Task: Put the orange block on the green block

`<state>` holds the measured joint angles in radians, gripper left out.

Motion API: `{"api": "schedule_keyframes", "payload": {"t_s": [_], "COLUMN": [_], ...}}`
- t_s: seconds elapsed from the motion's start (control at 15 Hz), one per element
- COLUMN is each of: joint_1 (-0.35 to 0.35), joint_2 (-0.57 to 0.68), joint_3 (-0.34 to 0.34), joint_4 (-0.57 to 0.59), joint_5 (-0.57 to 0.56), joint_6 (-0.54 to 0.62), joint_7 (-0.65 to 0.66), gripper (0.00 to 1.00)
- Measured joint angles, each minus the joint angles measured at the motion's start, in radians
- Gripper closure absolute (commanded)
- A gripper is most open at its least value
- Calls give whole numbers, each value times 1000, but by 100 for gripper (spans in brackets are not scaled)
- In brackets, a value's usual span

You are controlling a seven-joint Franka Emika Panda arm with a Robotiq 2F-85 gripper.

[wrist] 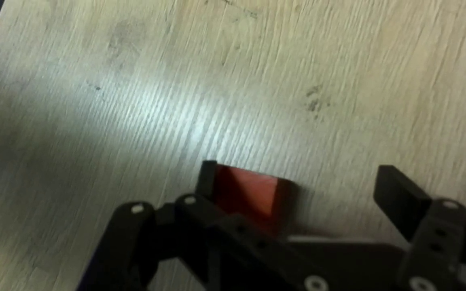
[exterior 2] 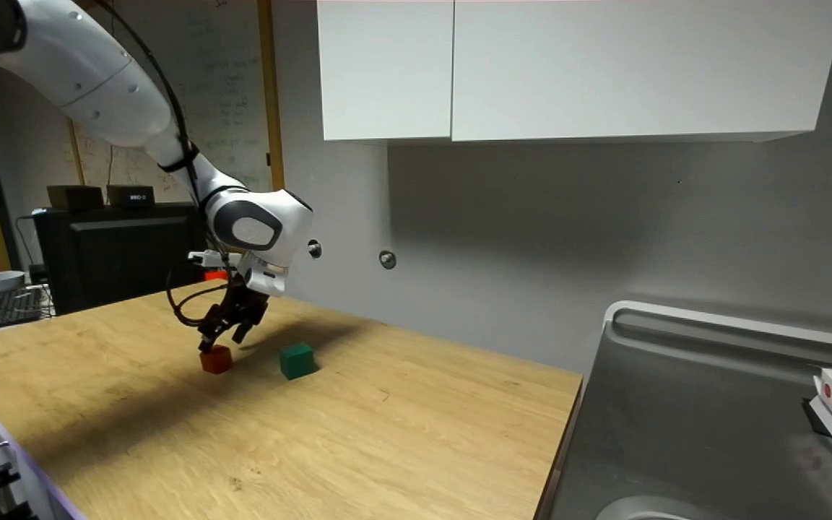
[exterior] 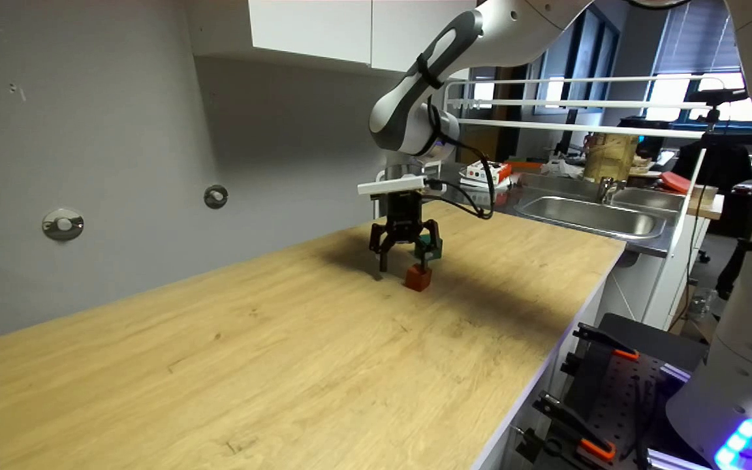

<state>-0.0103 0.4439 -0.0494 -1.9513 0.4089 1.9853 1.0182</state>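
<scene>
In an exterior view, the tool (exterior: 403, 266) is hanging low over the worktop (exterior: 252, 365), released, its two fingers standing apart. The orange block (exterior: 418, 280) is sitting on the worktop right at one fingertip, and the green block (exterior: 435, 250) is showing partly behind that same finger. A sink (exterior: 588, 215) is lying past the far end of the worktop.

In an exterior view, the orange block (exterior 2: 216, 360) is resting on the worktop and the green block (exterior 2: 297, 362) is sitting near it, the two standing apart. A white cupboard (exterior 2: 640, 68) is hanging above.

In the wrist view, the orange block is lying between the spread fingers, close by one and well apart from the other; whether it is touching the nearer finger, I cannot tell. The tool is hiding part of the block.
</scene>
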Motion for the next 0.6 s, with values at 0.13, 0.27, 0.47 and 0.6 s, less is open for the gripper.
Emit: {"api": "schedule_keyframes", "payload": {"t_s": [0.13, 0.27, 0.47, 0.6], "joint_1": [-6, -12, -17, -20], "joint_2": [-6, -13, -19, -19], "joint_3": [-3, -6, -11, -14], "joint_4": [-14, -33, -55, -62], "joint_5": [17, 27, 32, 33], "joint_6": [-6, -9, -23, -34], "joint_7": [0, 0, 0, 0], "gripper": [0, 0, 0, 25]}}
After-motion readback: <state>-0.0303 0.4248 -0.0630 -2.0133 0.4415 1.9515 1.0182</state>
